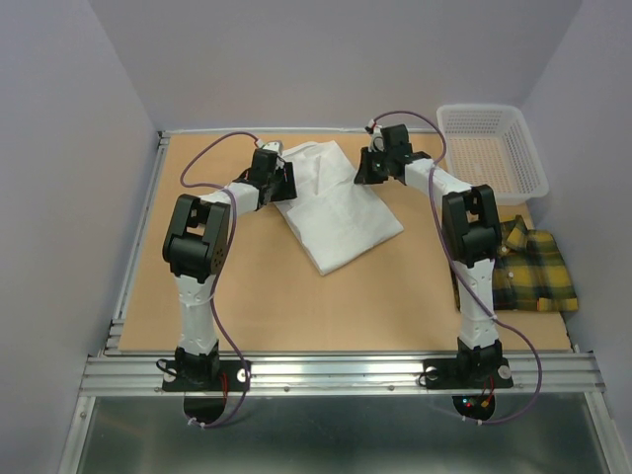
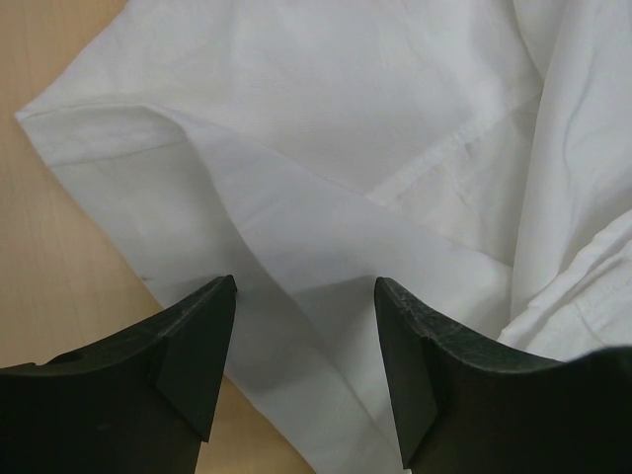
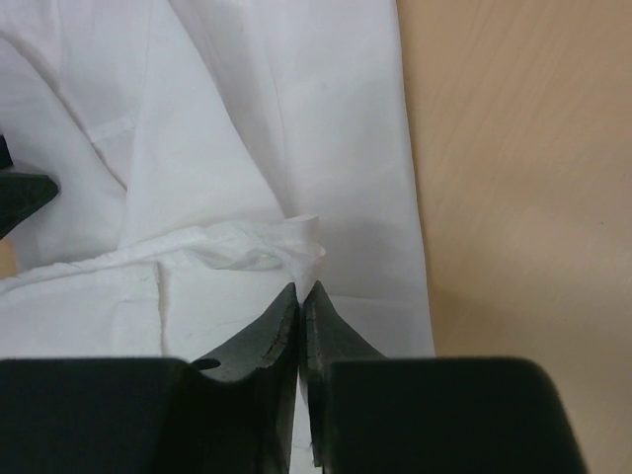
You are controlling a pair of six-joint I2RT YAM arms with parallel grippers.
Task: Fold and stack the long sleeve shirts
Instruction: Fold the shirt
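White shirt (image 1: 336, 212) lies partly folded on the counter (image 1: 296, 306), toward 12 o'clock. Left pincer (image 2: 306, 286) stands wide over its edge. Right pincer (image 3: 301, 288) is pinched tight on a pucker of it. Plaid shirt (image 1: 533, 272) lies at 3 o'clock, outside the mesh basket (image 1: 491, 109) at 2 o'clock.

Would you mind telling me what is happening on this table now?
Two arms are working on the white shirt, which lies partly folded on the table. The jaws of the right arm are shut on a bunched fold of it, while those of the left arm stand open over its other side, gripping nothing. The plaid shirt lies untouched at the right edge, near the white basket.
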